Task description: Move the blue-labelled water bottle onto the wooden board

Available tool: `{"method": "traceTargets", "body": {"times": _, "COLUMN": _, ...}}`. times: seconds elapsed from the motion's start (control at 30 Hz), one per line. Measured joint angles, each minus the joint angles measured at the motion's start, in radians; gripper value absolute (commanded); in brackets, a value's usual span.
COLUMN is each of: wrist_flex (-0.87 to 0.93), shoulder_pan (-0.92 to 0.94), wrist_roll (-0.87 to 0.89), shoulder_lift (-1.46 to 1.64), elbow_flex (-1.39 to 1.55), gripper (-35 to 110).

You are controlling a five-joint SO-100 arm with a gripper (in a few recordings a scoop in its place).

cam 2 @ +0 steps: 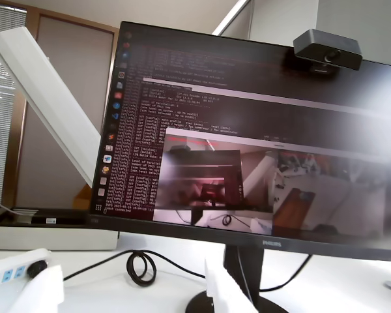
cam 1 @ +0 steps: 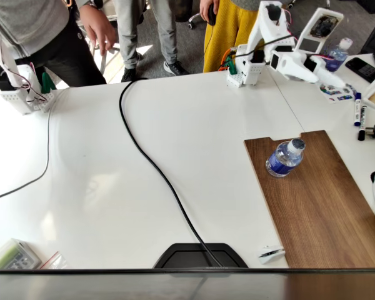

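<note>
**Bottle upright on board, arm drawn back**

The blue-labelled water bottle (cam 1: 284, 158) is seen standing on the wooden board (cam 1: 325, 206), near its notched edge. The gripper (cam 1: 330, 79) is held well apart, beyond that edge; nothing is gripped, its opening cannot be told.

You had two water bottles (cam 1: 285, 157) (cam 1: 337, 55), one wooden board (cam 1: 325, 200), two marker pens (cam 1: 357, 109), one black cable (cam 1: 156, 169).

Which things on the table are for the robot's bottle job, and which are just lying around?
For the job:
blue-labelled water bottle, standing on the board
wooden board
gripper

Just lying about:
black cable
marker pens
white-capped bottle
</note>
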Motion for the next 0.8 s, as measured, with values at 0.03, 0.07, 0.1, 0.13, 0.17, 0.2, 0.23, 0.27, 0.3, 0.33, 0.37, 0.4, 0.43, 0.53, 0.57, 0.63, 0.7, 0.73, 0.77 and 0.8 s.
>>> {"method": "traceTargets", "body": {"times": 0.03, "wrist_flex": 0.0, "shoulder_pan": 0.015, "wrist_roll": 0.0, "shoulder_lift": 0.043, "elbow_flex": 0.051, "gripper": 28}}
{"method": "traceTargets", "body": {"times": 0.07, "wrist_flex": 0.012, "shoulder_pan": 0.031, "wrist_roll": 0.002, "shoulder_lift": 0.091, "elbow_flex": 0.103, "gripper": 28}}
{"method": "traceTargets", "body": {"times": 0.1, "wrist_flex": 0.026, "shoulder_pan": 0.04, "wrist_roll": 0.002, "shoulder_lift": 0.141, "elbow_flex": 0.153, "gripper": 28}}
{"method": "traceTargets", "body": {"times": 0.13, "wrist_flex": 0.029, "shoulder_pan": 0.044, "wrist_roll": 0.002, "shoulder_lift": 0.184, "elbow_flex": 0.195, "gripper": 28}}
{"method": "traceTargets", "body": {"times": 0.17, "wrist_flex": 0.032, "shoulder_pan": 0.048, "wrist_roll": 0.002, "shoulder_lift": 0.227, "elbow_flex": 0.232, "gripper": 28}}
{"method": "traceTargets", "body": {"times": 0.2, "wrist_flex": 0.034, "shoulder_pan": 0.055, "wrist_roll": 0.0, "shoulder_lift": 0.272, "elbow_flex": 0.275, "gripper": 28}}
{"method": "traceTargets", "body": {"times": 0.23, "wrist_flex": 0.034, "shoulder_pan": 0.071, "wrist_roll": 0.002, "shoulder_lift": 0.308, "elbow_flex": 0.316, "gripper": 28}}
{"method": "traceTargets", "body": {"times": 0.27, "wrist_flex": 0.046, "shoulder_pan": 0.084, "wrist_roll": 0.002, "shoulder_lift": 0.348, "elbow_flex": 0.356, "gripper": 28}}
{"method": "traceTargets", "body": {"times": 0.3, "wrist_flex": 0.061, "shoulder_pan": 0.092, "wrist_roll": 0.002, "shoulder_lift": 0.394, "elbow_flex": 0.394, "gripper": 28}}
{"method": "traceTargets", "body": {"times": 0.33, "wrist_flex": 0.077, "shoulder_pan": 0.095, "wrist_roll": 0.002, "shoulder_lift": 0.443, "elbow_flex": 0.434, "gripper": 28}}
{"method": "traceTargets", "body": {"times": 0.37, "wrist_flex": 0.091, "shoulder_pan": 0.094, "wrist_roll": 0.009, "shoulder_lift": 0.497, "elbow_flex": 0.469, "gripper": 28}}
{"method": "traceTargets", "body": {"times": 0.4, "wrist_flex": 0.097, "shoulder_pan": 0.094, "wrist_roll": 0.014, "shoulder_lift": 0.549, "elbow_flex": 0.5, "gripper": 28}}
{"method": "traceTargets", "body": {"times": 0.43, "wrist_flex": 0.101, "shoulder_pan": 0.098, "wrist_roll": 0.014, "shoulder_lift": 0.604, "elbow_flex": 0.541, "gripper": 28}}
{"method": "traceTargets", "body": {"times": 0.53, "wrist_flex": 0.186, "shoulder_pan": 0.109, "wrist_roll": 0.021, "shoulder_lift": 0.775, "elbow_flex": 0.604, "gripper": 28}}
{"method": "traceTargets", "body": {"times": 0.57, "wrist_flex": 0.212, "shoulder_pan": 0.11, "wrist_roll": 0.021, "shoulder_lift": 0.834, "elbow_flex": 0.612, "gripper": 28}}
{"method": "traceTargets", "body": {"times": 0.63, "wrist_flex": 0.233, "shoulder_pan": 0.124, "wrist_roll": 0.017, "shoulder_lift": 0.942, "elbow_flex": 0.644, "gripper": 28}}
{"method": "traceTargets", "body": {"times": 0.7, "wrist_flex": 0.264, "shoulder_pan": 0.124, "wrist_roll": 0.014, "shoulder_lift": 1.052, "elbow_flex": 0.68, "gripper": 28}}
{"method": "traceTargets", "body": {"times": 0.73, "wrist_flex": 0.273, "shoulder_pan": 0.118, "wrist_roll": 0.012, "shoulder_lift": 1.109, "elbow_flex": 0.699, "gripper": 28}}
{"method": "traceTargets", "body": {"times": 0.77, "wrist_flex": 0.285, "shoulder_pan": 0.114, "wrist_roll": 0.012, "shoulder_lift": 1.161, "elbow_flex": 0.713, "gripper": 28}}
{"method": "traceTargets", "body": {"times": 0.8, "wrist_flex": 0.307, "shoulder_pan": 0.109, "wrist_roll": 0.011, "shoulder_lift": 1.223, "elbow_flex": 0.73, "gripper": 28}}
